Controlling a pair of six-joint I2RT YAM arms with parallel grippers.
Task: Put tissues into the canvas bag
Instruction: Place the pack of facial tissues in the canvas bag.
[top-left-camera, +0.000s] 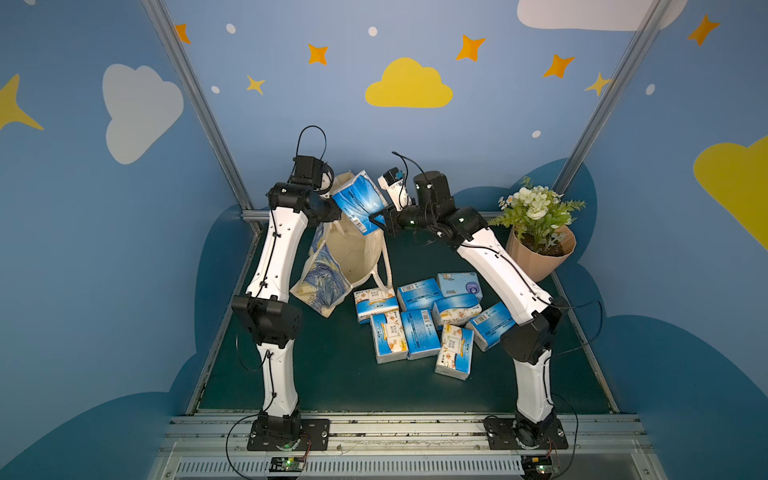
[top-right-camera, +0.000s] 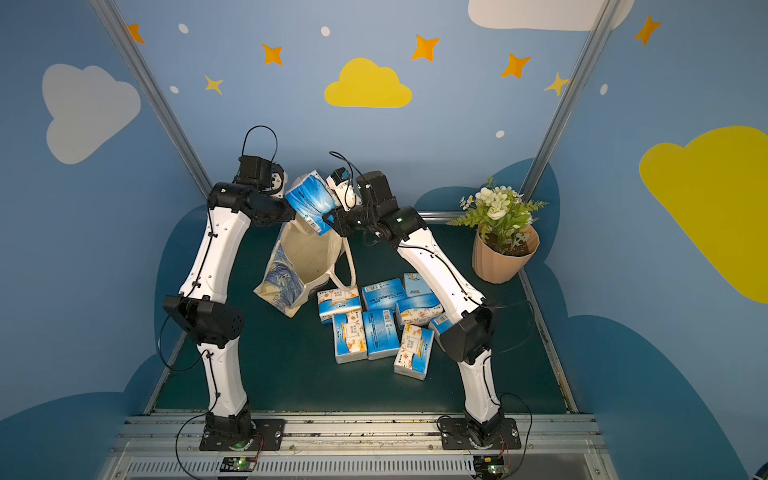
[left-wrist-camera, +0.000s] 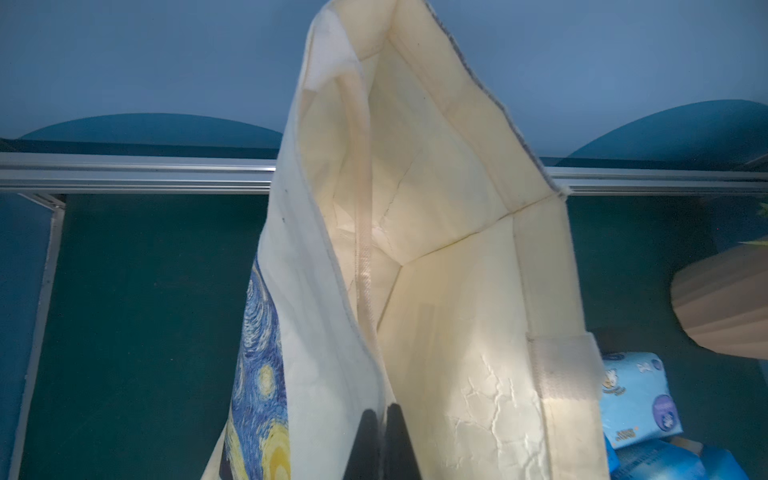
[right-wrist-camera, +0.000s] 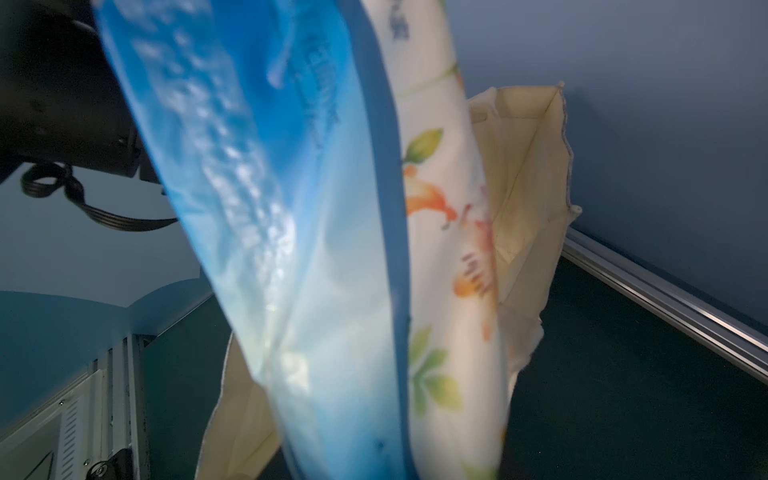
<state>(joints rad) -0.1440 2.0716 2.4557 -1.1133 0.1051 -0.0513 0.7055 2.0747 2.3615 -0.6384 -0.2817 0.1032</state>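
The canvas bag (top-left-camera: 347, 253) (top-right-camera: 305, 257) hangs open-mouthed above the table's back left, its cream inside showing (left-wrist-camera: 457, 291). My left gripper (left-wrist-camera: 381, 411) is shut on the bag's rim cloth and holds that side up. One blue-and-white pack of tissues (top-left-camera: 359, 201) (top-right-camera: 311, 201) hangs tilted over the bag's mouth, with my right gripper (top-left-camera: 376, 220) (top-right-camera: 331, 219) shut on its lower end. In the right wrist view the pack (right-wrist-camera: 311, 249) fills the picture and hides the fingers; the bag (right-wrist-camera: 528, 166) shows behind it. Several more tissue packs (top-left-camera: 415, 320) (top-right-camera: 374, 324) lie heaped on the table.
A beige faceted flowerpot (top-left-camera: 540, 253) (top-right-camera: 505, 257) (left-wrist-camera: 723, 299) with white flowers stands at the back right. Aluminium rails (left-wrist-camera: 124, 172) edge the dark green table. The bag's loose handle (top-left-camera: 384, 278) lies by the heap of packs.
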